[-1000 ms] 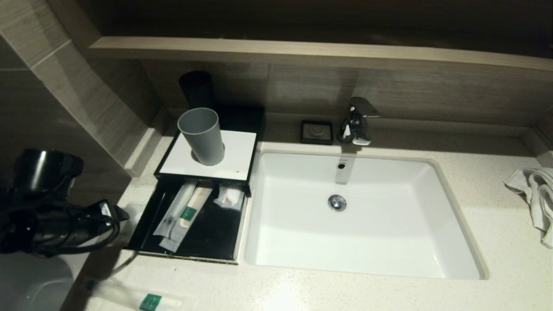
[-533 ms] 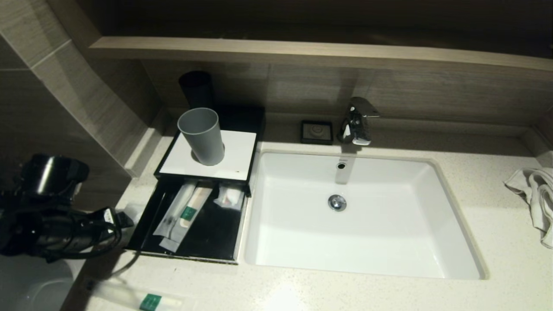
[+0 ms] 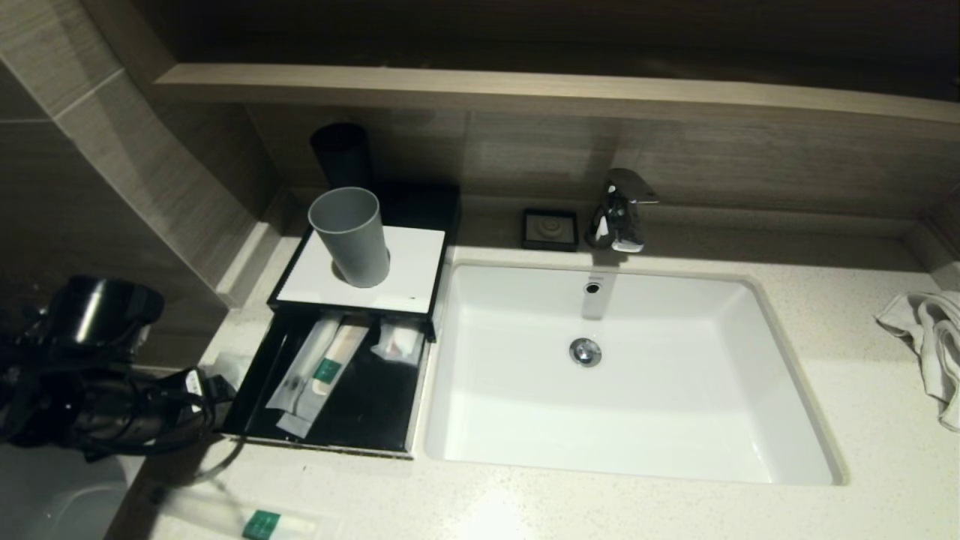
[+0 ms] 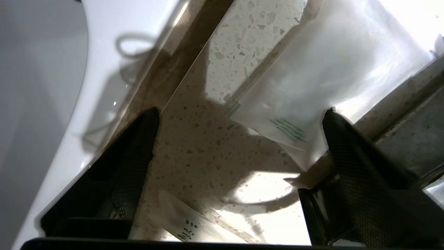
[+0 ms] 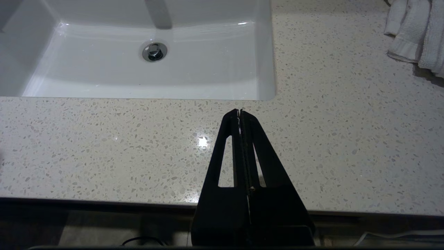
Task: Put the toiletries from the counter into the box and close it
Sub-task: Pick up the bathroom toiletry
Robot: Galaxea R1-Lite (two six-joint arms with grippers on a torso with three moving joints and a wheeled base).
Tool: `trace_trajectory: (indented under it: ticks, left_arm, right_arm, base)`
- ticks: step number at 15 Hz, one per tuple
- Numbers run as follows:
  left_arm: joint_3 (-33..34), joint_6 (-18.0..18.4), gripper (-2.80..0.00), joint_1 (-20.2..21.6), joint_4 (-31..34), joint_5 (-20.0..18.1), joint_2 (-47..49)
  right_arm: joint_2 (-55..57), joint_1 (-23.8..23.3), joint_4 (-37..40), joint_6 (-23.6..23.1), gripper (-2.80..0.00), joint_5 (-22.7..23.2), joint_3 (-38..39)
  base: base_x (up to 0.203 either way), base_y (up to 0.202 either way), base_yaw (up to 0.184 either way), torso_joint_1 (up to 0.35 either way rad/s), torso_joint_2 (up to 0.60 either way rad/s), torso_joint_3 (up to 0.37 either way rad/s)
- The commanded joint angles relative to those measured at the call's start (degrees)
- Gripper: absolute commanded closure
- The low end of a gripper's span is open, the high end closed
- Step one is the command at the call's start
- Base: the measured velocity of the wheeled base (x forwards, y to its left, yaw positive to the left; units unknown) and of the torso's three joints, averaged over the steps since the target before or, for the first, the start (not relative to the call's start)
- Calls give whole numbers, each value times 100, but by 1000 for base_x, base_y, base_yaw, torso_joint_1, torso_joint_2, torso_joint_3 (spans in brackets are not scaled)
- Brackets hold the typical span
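The black box (image 3: 341, 448) stands left of the sink with its drawer pulled open. Toothbrush packets (image 3: 315, 371) and a small packet (image 3: 397, 341) lie inside. A long packet with a green label (image 3: 247, 521) lies on the counter at the front left. My left gripper (image 3: 211, 386) hangs low beside the drawer's left side. In the left wrist view it (image 4: 239, 139) is open over a translucent white packet (image 4: 312, 80), which lies near one finger (image 4: 347, 156). A second packet (image 4: 187, 225) lies close by. My right gripper (image 5: 240, 113) is shut and empty over the counter.
A grey cup (image 3: 351, 236) stands on the box's white top (image 3: 405, 277), a black cup (image 3: 341, 154) behind it. The white sink (image 3: 630, 375), a tap (image 3: 619, 210) and a small black dish (image 3: 550, 229) are to the right. A towel (image 3: 930, 345) lies far right.
My left arm has moved a little right and down, bringing the open gripper closer to the counter beside the drawer. Nothing else has moved.
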Motion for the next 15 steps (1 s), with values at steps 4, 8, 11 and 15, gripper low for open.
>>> trace_trajectory:
  ticks: [4, 8, 11, 15]
  left_arm:
    - [2, -24, 0, 11, -15, 10, 44]
    - [11, -24, 0, 11, -32, 10, 37]
    - [11, -24, 0, 11, -41, 10, 21]
    - [-23, -24, 0, 3, -48, 10, -58]
  right_arm:
    - [0, 0, 0, 6, 0, 0, 0]
    - [0, 0, 0, 3, 0, 0, 0]
    - [0, 0, 0, -1, 0, 0, 0]
    - [0, 0, 0, 7, 0, 0, 0]
  base:
    - [0, 0, 0, 0, 0, 0]
    - [0, 0, 0, 0, 0, 0]
    - [0, 0, 0, 0, 0, 0]
    - [0, 0, 0, 0, 0, 0]
